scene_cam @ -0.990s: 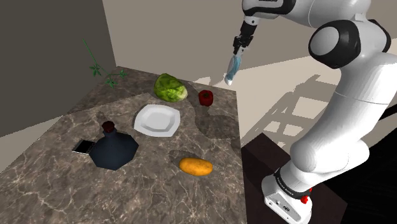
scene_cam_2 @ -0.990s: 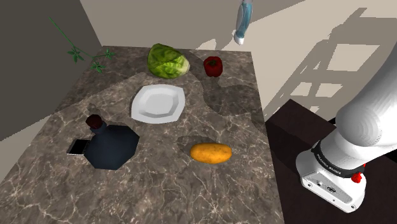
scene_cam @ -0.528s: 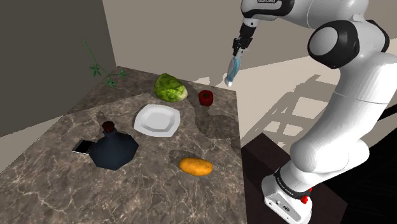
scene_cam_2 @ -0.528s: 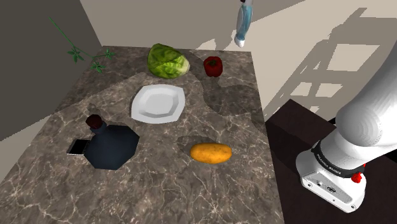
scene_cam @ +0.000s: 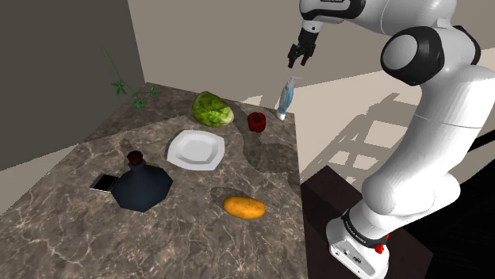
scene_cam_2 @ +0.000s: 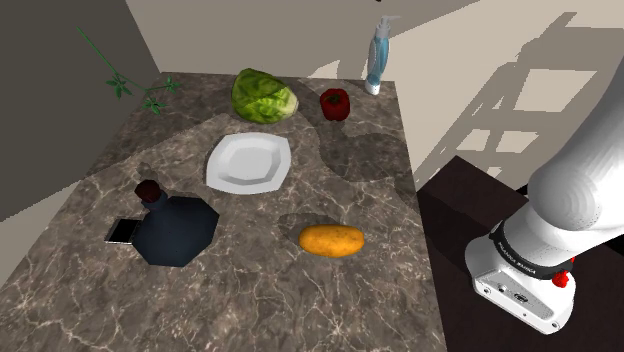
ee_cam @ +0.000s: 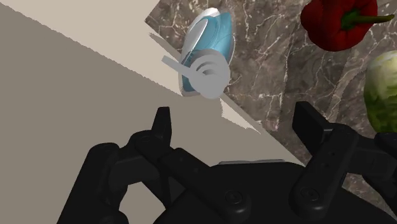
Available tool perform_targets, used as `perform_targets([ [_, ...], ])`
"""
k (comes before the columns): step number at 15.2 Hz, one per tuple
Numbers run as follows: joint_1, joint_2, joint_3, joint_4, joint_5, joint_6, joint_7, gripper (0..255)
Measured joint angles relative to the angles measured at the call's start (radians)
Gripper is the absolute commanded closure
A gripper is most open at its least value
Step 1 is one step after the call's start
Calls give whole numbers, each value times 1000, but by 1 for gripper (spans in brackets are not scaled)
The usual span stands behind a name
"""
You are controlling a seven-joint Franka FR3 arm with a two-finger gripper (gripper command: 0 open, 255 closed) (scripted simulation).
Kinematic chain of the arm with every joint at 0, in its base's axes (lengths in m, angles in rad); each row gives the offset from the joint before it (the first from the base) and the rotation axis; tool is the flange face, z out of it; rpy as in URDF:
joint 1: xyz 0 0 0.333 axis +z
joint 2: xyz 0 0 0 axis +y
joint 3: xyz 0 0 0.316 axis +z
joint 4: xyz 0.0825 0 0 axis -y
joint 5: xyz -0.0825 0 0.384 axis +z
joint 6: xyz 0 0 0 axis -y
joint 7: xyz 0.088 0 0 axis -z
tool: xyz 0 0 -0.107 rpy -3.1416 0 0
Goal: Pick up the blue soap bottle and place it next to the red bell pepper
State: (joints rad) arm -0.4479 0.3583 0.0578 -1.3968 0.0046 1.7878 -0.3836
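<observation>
The blue soap bottle [scene_cam_2: 377, 62] stands upright on its base, long axis vertical, with its pale pump head on top and the spout turned away from the red pepper [scene_cam_2: 335, 103]. It sits just beside the pepper, apart from it, at the very corner of the worktop [scene_cam_2: 330, 300] where the edge meets the floor [scene_cam_2: 450, 90]. The gripper [scene_cam: 298, 57] hangs above the bottle with its fingers [ee_cam: 163, 124] spread apart and touching nothing. There is one of each thing: one bottle, one pepper, one green cabbage [scene_cam_2: 263, 96] on the pepper's other side from the bottle, one white plate [scene_cam_2: 249, 162] nearer the camera than the pepper, one dark squat flask [scene_cam_2: 172, 228] well apart from it, one small flat phone-like item [scene_cam_2: 121, 231] touching the flask, and one orange oval piece of food [scene_cam_2: 331, 240]. The worktop is dark brown stone with pale veins; the floor is beige, and a grey wall [scene_cam: 63, 71] stands behind a thin green sprig [scene_cam: 125, 83].
</observation>
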Motion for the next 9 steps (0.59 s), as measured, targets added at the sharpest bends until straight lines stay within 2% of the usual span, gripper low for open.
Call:
perform_targets([
  [3, -2, 30, 2, 76, 2, -127, -13, 0],
  [6, -3, 31, 3, 77, 2, -135, -14, 0],
  [7, -5, 22, 4, 55, 3, -106, -19, 0],
  [9, -4, 32, 4, 81, 1, -142, -14, 0],
])
